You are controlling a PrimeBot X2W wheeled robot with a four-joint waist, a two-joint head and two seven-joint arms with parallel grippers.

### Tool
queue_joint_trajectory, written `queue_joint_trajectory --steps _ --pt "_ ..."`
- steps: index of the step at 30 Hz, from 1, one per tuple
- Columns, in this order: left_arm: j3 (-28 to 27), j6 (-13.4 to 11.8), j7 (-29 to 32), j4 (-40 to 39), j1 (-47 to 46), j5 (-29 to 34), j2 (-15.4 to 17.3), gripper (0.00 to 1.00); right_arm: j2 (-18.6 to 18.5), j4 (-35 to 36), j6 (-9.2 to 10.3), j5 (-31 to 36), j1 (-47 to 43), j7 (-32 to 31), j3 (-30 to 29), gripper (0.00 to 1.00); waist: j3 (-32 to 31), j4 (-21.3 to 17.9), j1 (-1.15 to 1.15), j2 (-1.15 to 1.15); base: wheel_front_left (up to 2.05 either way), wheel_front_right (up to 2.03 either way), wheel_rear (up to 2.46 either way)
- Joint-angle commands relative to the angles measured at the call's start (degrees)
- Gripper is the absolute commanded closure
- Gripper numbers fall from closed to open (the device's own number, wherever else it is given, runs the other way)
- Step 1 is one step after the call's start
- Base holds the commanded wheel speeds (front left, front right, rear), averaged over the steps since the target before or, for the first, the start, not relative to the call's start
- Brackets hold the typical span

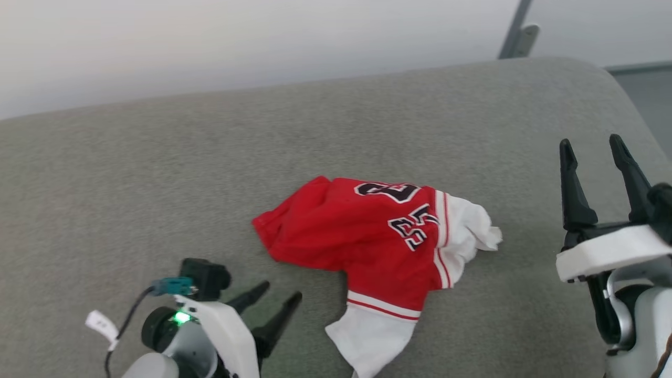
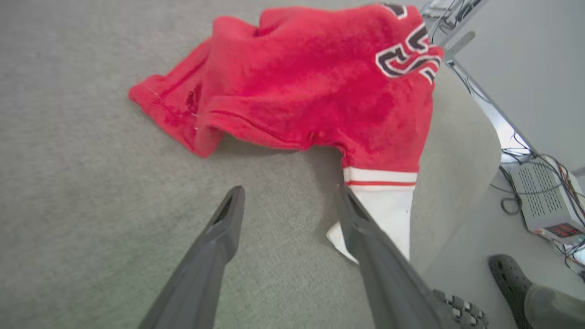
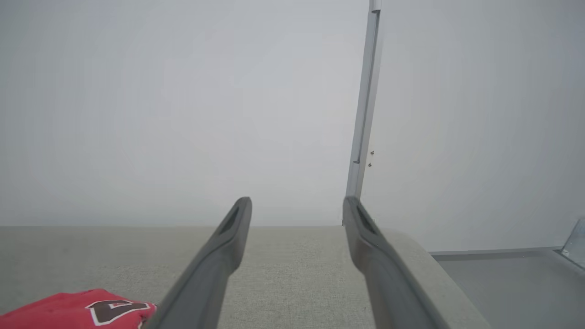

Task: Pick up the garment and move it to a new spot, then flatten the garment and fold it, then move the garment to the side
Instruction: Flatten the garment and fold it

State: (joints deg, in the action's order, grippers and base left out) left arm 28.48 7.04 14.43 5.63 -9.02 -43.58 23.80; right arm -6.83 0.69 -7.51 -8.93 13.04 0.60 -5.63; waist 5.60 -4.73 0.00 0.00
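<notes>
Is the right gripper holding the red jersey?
No, the right gripper is open and clear of the garment, which lies on the grey surface.

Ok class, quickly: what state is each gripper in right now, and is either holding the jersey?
Left gripper: open, holding nothing, beside the red jersey.
Right gripper: open, holding nothing, apart from the jersey.

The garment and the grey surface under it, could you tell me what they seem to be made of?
The garment: probably soft matte knit fabric; it crumples in limp folds. The grey surface: seemingly woven upholstery, matte, with a speckled weave.
</notes>
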Motion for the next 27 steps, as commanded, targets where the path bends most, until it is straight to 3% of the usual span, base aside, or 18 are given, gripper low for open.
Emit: queue_joint_trajectory --steps 1,12,20,21,22,27 --pt "0.64 -0.31 1.35 0.32 -0.94 -0.40 0.18 0.00 0.40 0.20 0.04 0.63 -0.71 1.39 -0.11 0.00 0.62 -1.68 0.00 0.00 0.00 0.00 0.00" --pt "7.05 -2.52 13.80 2.91 -5.30 1.23 -1.50 0.00 3.70 -2.65 0.04 1.63 -1.75 7.01 -0.31 0.00 3.28 -6.30 0.00 0.00 0.00 0.00 0.00" --pt "11.18 -3.05 16.56 6.78 -7.90 5.51 -1.86 0.00 3.95 -4.52 0.04 0.33 -0.59 8.56 0.55 0.00 5.00 -7.56 0.00 0.00 0.00 0.00 0.00" --pt "11.56 -3.06 16.29 7.40 -8.23 6.21 -1.99 0.15 3.96 -4.72 0.04 0.08 -0.54 8.74 0.64 0.00 5.16 -7.61 0.00 0.00 0.00 0.00 0.00" --pt "12.01 -2.74 15.95 8.10 -8.65 6.81 -2.13 1.00 3.97 -5.00 0.04 -0.16 -0.43 8.78 0.69 0.00 5.29 -7.61 0.00 0.00 0.00 0.00 0.00" --pt "12.68 -2.12 15.08 10.76 -9.70 6.85 -2.39 1.00 3.96 -5.83 0.04 -0.87 0.17 9.51 0.49 0.00 5.43 -6.98 0.00 0.00 0.00 0.00 0.00"
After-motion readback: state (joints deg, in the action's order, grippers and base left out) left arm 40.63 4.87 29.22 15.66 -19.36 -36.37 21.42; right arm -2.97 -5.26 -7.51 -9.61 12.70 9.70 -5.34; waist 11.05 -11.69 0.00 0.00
